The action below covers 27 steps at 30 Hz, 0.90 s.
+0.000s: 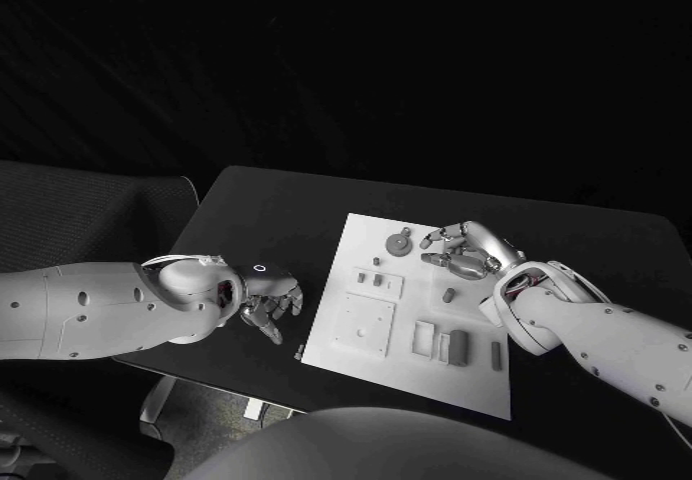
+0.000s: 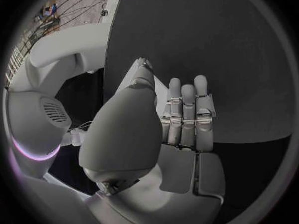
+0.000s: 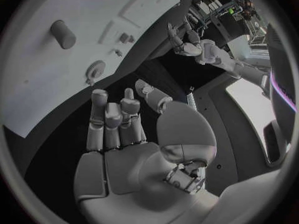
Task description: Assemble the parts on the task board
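Progress looks early to me: several grey parts lie loose on the task board (image 1: 361,232), among them a round geared piece (image 1: 398,241) near its far edge, a short peg (image 1: 449,295) mid-board and a pair of rectangular blocks (image 1: 444,346) nearer the robot. I can't tell which pieces are already seated. My right hand (image 1: 464,250) hovers over the board's far right portion, fingers apart and lightly curled, with nothing between them. My left hand (image 1: 267,300) hangs off the board's left edge over the black table (image 1: 260,200), fingers side by side and empty. I judge most of the assembly is left. There's open table to the left and beyond the board; the near edges sit close.
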### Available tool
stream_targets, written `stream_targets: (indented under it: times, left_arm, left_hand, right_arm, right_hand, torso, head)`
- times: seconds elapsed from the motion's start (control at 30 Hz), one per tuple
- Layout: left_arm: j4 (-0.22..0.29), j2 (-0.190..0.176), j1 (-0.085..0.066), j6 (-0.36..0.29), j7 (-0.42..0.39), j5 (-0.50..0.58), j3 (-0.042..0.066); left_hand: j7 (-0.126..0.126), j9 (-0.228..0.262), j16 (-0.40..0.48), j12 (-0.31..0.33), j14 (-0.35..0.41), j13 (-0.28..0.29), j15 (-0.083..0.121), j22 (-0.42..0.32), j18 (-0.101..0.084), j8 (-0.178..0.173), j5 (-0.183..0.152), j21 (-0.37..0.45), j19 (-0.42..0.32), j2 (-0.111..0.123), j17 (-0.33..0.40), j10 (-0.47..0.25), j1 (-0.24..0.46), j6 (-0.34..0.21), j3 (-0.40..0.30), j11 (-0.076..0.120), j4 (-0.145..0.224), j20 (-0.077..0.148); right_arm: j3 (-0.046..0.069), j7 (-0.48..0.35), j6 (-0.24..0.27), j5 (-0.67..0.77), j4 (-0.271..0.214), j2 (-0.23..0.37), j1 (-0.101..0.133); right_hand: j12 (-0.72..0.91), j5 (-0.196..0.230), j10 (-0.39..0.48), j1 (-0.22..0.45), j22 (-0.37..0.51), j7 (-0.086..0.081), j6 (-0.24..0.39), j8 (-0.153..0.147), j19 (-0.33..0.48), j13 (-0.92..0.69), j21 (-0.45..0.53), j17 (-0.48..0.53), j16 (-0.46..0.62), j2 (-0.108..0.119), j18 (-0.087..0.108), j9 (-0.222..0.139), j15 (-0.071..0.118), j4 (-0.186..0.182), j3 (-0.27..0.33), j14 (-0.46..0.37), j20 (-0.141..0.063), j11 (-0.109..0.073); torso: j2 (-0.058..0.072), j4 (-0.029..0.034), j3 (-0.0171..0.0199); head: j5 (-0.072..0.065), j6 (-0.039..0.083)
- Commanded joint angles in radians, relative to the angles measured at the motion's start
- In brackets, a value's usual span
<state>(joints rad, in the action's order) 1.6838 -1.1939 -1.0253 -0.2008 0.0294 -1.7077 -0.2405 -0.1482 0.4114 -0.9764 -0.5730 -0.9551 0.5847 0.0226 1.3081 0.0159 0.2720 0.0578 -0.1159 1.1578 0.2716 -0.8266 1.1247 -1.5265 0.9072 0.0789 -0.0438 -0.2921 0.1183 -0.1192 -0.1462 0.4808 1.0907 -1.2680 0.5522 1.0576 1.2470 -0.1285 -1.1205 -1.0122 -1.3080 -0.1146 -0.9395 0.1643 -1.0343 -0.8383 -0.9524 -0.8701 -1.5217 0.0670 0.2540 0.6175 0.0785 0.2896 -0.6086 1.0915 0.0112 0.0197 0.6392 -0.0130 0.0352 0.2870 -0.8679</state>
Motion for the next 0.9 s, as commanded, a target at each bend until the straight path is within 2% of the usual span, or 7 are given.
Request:
stream_targets:
  times: [0.03, 0.17, 0.23, 0.37, 0.6, 0.77, 0.9]
  left_arm:
    - [0.01, 0.0, 0.016, 0.064, 0.04, -0.057, 0.0]
    - [0.016, 0.004, 0.06, 0.037, 0.044, -0.078, -0.001]
    - [0.014, 0.007, 0.069, 0.021, 0.044, -0.084, 0.0]
    - [0.008, 0.017, 0.08, -0.016, 0.041, -0.086, 0.0]
    - [0.004, 0.026, 0.091, -0.118, 0.029, -0.086, 0.0]
    - [0.003, 0.031, 0.093, -0.194, 0.02, -0.086, 0.0]
    - [0.002, 0.036, 0.093, -0.225, 0.008, -0.08, 0.0]
  left_hand:
    - [-0.001, 0.001, -0.011, -0.015, 0.007, 0.009, 0.0, 0.02, 0.017, 0.003, -0.004, -0.007, -0.002, 0.001, -0.004, -0.01, 0.011, 0.006, 0.001, 0.002, -0.001, 0.003]
    - [0.003, 0.003, -0.025, -0.037, 0.008, 0.022, 0.003, 0.023, 0.017, 0.009, -0.004, -0.013, 0.001, -0.002, -0.011, -0.015, 0.013, 0.015, 0.0, 0.007, 0.0, 0.005]
    - [0.003, 0.004, -0.026, -0.039, 0.008, 0.023, 0.003, 0.023, 0.017, 0.01, -0.003, -0.014, 0.002, -0.004, -0.012, -0.016, 0.012, 0.016, 0.0, 0.007, 0.0, 0.005]
    - [0.003, 0.004, -0.028, -0.043, 0.009, 0.025, 0.004, 0.023, 0.018, 0.01, -0.002, -0.015, 0.002, -0.008, -0.012, -0.019, 0.009, 0.016, -0.003, 0.007, 0.0, 0.006]
    - [0.007, 0.003, -0.032, -0.052, 0.011, 0.029, 0.005, 0.022, 0.017, 0.01, 0.003, -0.018, 0.001, -0.014, -0.013, -0.025, -0.003, 0.015, -0.013, 0.01, 0.0, 0.007]
    - [0.005, 0.003, -0.036, -0.06, 0.009, 0.031, 0.007, 0.023, 0.017, 0.012, 0.004, -0.022, 0.003, -0.018, -0.012, -0.025, -0.018, 0.019, -0.021, 0.009, 0.001, 0.009]
    - [0.005, 0.004, -0.039, -0.066, 0.005, 0.032, 0.009, 0.023, 0.016, 0.014, 0.005, -0.025, 0.006, -0.02, -0.011, -0.024, -0.031, 0.023, -0.033, 0.01, 0.0, 0.01]
  right_arm:
    - [0.0, 0.0, -0.016, -0.009, 0.0, 0.002, 0.0]
    - [0.0, 0.0, -0.016, -0.01, 0.002, 0.002, 0.0]
    - [0.0, -0.001, -0.017, -0.01, 0.001, 0.002, 0.0]
    - [0.0, 0.0, -0.019, -0.01, 0.003, 0.003, 0.0]
    - [0.0, 0.002, -0.023, -0.01, 0.001, 0.007, 0.0]
    - [0.0, 0.003, -0.024, -0.01, -0.002, 0.006, 0.0]
    - [0.0, 0.003, -0.026, -0.01, -0.003, 0.007, 0.0]
  right_hand:
    - [-0.003, -0.001, 0.0, 0.009, -0.002, -0.027, 0.027, -0.005, -0.004, -0.001, 0.005, 0.0, 0.004, 0.005, 0.008, -0.001, -0.001, -0.001, 0.005, 0.004, 0.001, 0.008]
    - [-0.003, -0.001, 0.0, 0.009, -0.002, -0.027, 0.027, -0.005, -0.005, -0.001, 0.005, 0.0, 0.004, 0.005, 0.008, -0.002, -0.001, -0.001, 0.005, 0.004, 0.001, 0.008]
    - [-0.002, -0.001, 0.0, 0.009, -0.002, -0.027, 0.027, -0.005, -0.005, -0.001, 0.005, 0.0, 0.004, 0.005, 0.008, -0.002, -0.001, -0.001, 0.005, 0.004, 0.001, 0.008]
    - [-0.002, -0.001, 0.0, 0.01, -0.002, -0.027, 0.027, -0.005, -0.005, -0.002, 0.005, 0.0, 0.004, 0.004, 0.008, -0.002, -0.001, -0.001, 0.006, 0.004, 0.002, 0.008]
    - [-0.002, -0.001, 0.0, 0.01, -0.002, -0.027, 0.027, -0.005, -0.005, -0.002, 0.005, 0.0, 0.004, 0.004, 0.008, -0.002, -0.002, -0.001, 0.006, 0.004, 0.002, 0.008]
    - [-0.001, -0.001, 0.0, 0.011, -0.002, -0.027, 0.027, -0.005, -0.005, -0.002, 0.005, 0.0, 0.004, 0.003, 0.008, -0.003, -0.002, -0.002, 0.007, 0.004, 0.002, 0.008]
    - [-0.001, -0.001, 0.0, 0.012, -0.002, -0.027, 0.027, -0.005, -0.005, -0.002, 0.005, 0.0, 0.004, 0.002, 0.008, -0.003, -0.002, -0.002, 0.007, 0.004, 0.002, 0.009]
  torso:
    - [0.0, 0.0001, 0.0001]
    - [-0.002, 0.0018, 0.0008]
    - [-0.003, 0.0023, 0.0009]
    - [-0.006, 0.0025, -0.0008]
    - [-0.003, 0.0003, 0.0013]
    - [-0.003, 0.0001, 0.0017]
    - [-0.004, 0.0006, 0.0023]
  head:
    - [0.004, -0.004]
    - [0.003, -0.005]
    - [0.001, -0.005]
    - [0.0, -0.005]
    - [-0.003, -0.005]
    - [-0.006, -0.005]
    - [-0.007, -0.005]
